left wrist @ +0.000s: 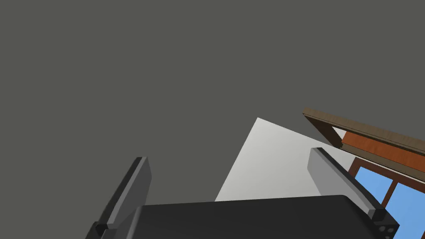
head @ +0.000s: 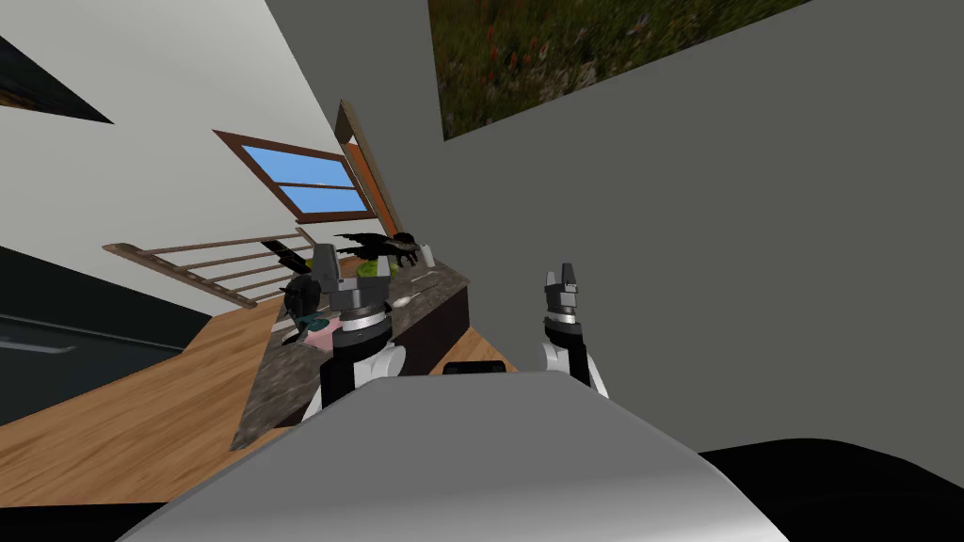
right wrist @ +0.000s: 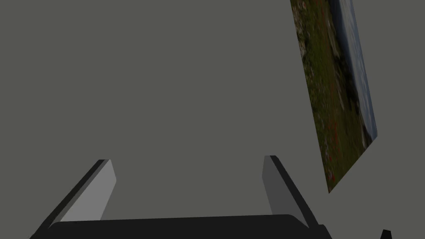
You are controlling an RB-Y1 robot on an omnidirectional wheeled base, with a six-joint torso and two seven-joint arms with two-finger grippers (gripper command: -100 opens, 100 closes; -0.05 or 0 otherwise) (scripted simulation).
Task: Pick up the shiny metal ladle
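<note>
the small shiny metal ladle (head: 407,297) lies flat on the long dark mottled stone surface (head: 273,395), close to its right edge in the head view; its rounded bowl is at the nearer end and its thin handle runs away toward a small white cup (head: 426,254) standing further along; the left hand (left wrist: 228,155) is held up by the surface, just left of the ladle and not touching it; its two light grey fingers (left wrist: 137,182) stand wide apart with nothing between them; the right hand (right wrist: 187,159) is held up off to the right, well apart from the surface and in front of the dark grey wall (head: 753,282); its fingers too are fully spread and hold nothing; beyond the left hand a bright green object (head: 372,268) sits on the surface, with a black spiky plant-like shape (head: 377,245) behind it; nearer, left of the left forearm, are a dark rounded thing (head: 301,294) and a teal and pink item (head: 315,325), too small to tell what they are; a wooden railing (head: 216,268) runs past the far side of the surface, above a wooden plank floor (head: 122,433); a brown-framed window with blue panes (head: 306,183) is set in the pale wall above the railing
</note>
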